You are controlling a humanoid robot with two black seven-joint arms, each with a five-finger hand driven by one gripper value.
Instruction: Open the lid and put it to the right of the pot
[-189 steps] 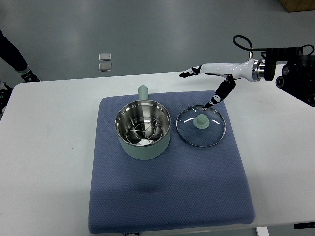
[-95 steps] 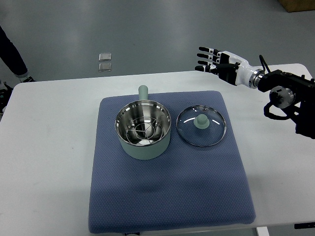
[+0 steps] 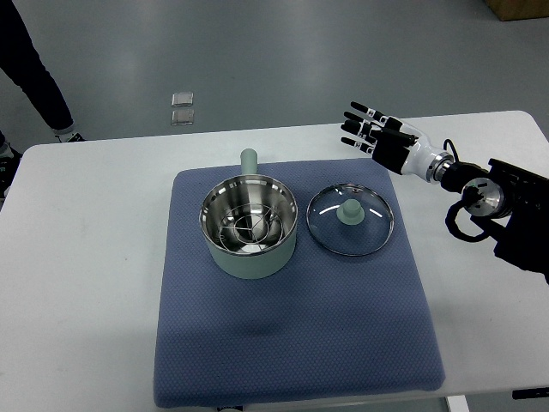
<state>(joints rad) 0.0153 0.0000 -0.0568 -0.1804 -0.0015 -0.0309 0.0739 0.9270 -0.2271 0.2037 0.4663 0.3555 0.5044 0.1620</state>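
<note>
A pale green pot [image 3: 250, 226] with a steel inner basket stands open on a blue mat [image 3: 292, 326], its handle pointing away. The glass lid [image 3: 350, 221] with a green knob lies flat on the mat just right of the pot. My right hand [image 3: 367, 130] hovers up and right of the lid, fingers spread, holding nothing. My left arm does not show.
The mat lies on a white table [image 3: 86, 257]. A person's leg [image 3: 34, 73] stands on the floor at the far left. A small clear object [image 3: 183, 107] lies on the floor beyond the table.
My right hand has left the lid, lifted away up and to the right, and turned with fingers spread. The arm has drawn lower on the right. The person's leg has moved.
</note>
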